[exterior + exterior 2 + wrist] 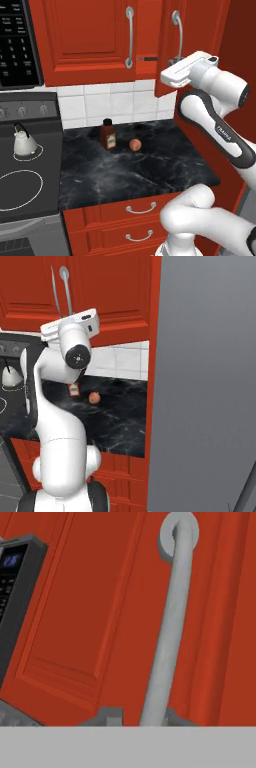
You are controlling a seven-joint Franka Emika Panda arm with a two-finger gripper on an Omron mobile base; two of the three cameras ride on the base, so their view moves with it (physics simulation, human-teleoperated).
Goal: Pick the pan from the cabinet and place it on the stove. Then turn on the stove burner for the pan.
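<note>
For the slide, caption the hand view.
Gripper shut on the cabinet door's silver bar handle, microwave at the edge.

A black marble-patterned counter (150, 175) runs beneath a white tiled backsplash (110, 102). On the counter, near the wall, stands a small brown bottle with a dark cap and a label (108, 134); just beside it, to the right and apart from it, lies a round peach-coloured fruit (135, 145). A white kettle (24, 141) stands upright at far left. A black microwave (17, 42) with a keypad hangs above. Red drawers with curved silver handles (141, 209) sit under the counter.
</note>
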